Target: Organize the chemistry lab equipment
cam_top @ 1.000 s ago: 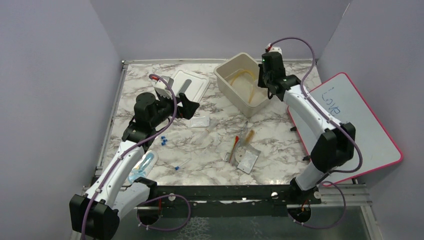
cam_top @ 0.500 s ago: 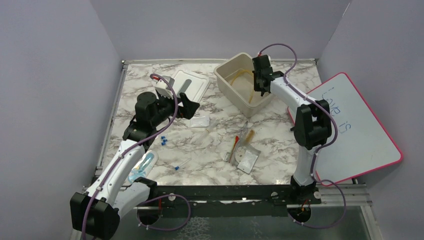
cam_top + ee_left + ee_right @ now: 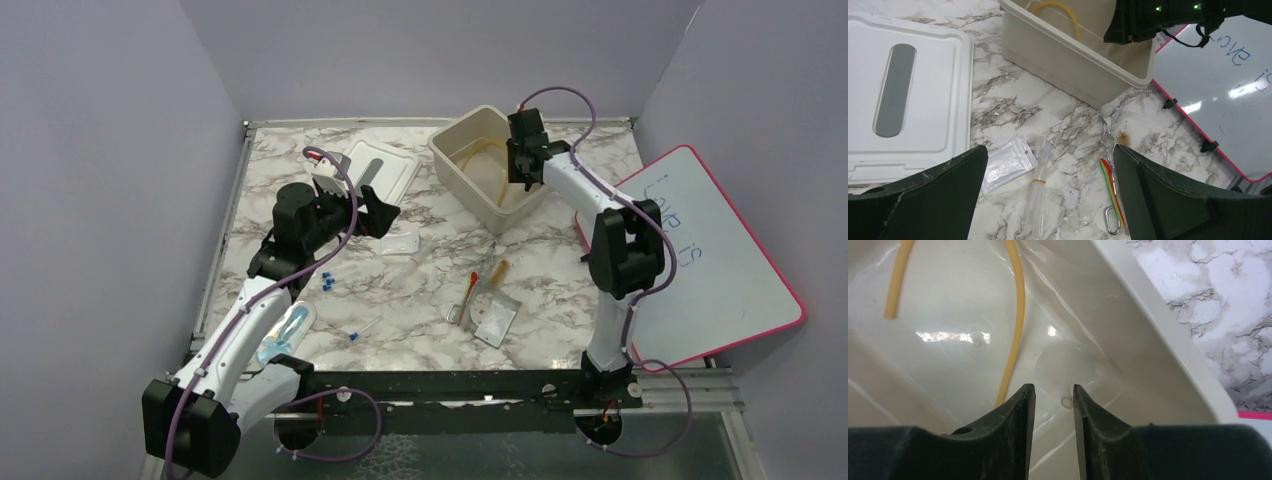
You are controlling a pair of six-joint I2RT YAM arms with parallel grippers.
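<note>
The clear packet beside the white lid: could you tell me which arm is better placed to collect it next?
Probably left: the left gripper hovers open near the clear packet, while the right gripper is inside the bin.

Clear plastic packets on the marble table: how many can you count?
2. One packet lies near the left gripper; the other sits beside the red-tipped dropper. A bluish bag by the left arm may be a third; the bin may hide more.

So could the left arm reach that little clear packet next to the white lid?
Probably yes. The left pincer hangs open over the clear packet, and nothing covers it; only thin clear tubes lie beside it.
</note>
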